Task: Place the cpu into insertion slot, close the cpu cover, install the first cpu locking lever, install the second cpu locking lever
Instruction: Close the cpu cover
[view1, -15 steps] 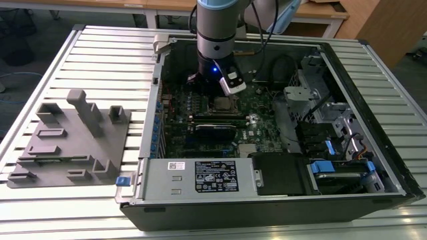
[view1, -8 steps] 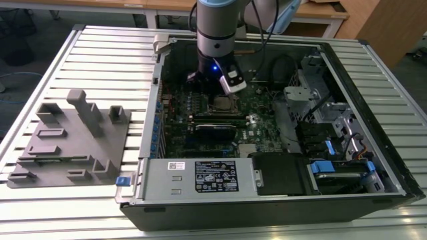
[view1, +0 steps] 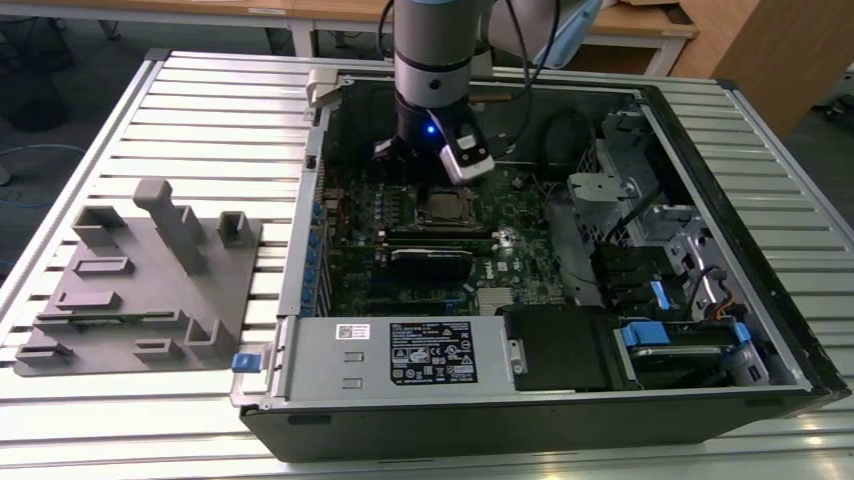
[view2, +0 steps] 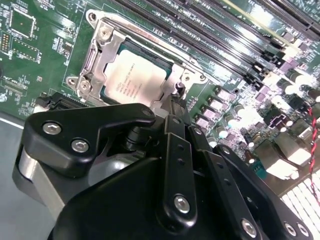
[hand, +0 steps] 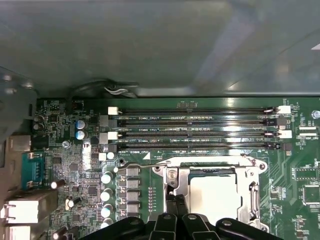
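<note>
The exterior view looked steeply down from well back, taking in the whole open computer case (view1: 747, 210) and much of the slatted bench (view1: 200, 110), out to its far edge. Both wrist views sat close above the motherboard (view2: 45, 55) (hand: 292, 165), looking past the gripper (view2: 175, 107) (hand: 175, 199) from different angles. They shared the cpu (view2: 134, 80) (hand: 215, 192) and the memory slots (view2: 210, 30) (hand: 195, 131).

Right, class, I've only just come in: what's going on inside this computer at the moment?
A robot arm reaches down into an open computer case that stands on a slatted table. The cpu is already seated on the green motherboard, and the cpu cover lies flat around it. The gripper sits at one edge of that cover, with its fingers together. Whether the cover is locked down cannot be told.
</note>
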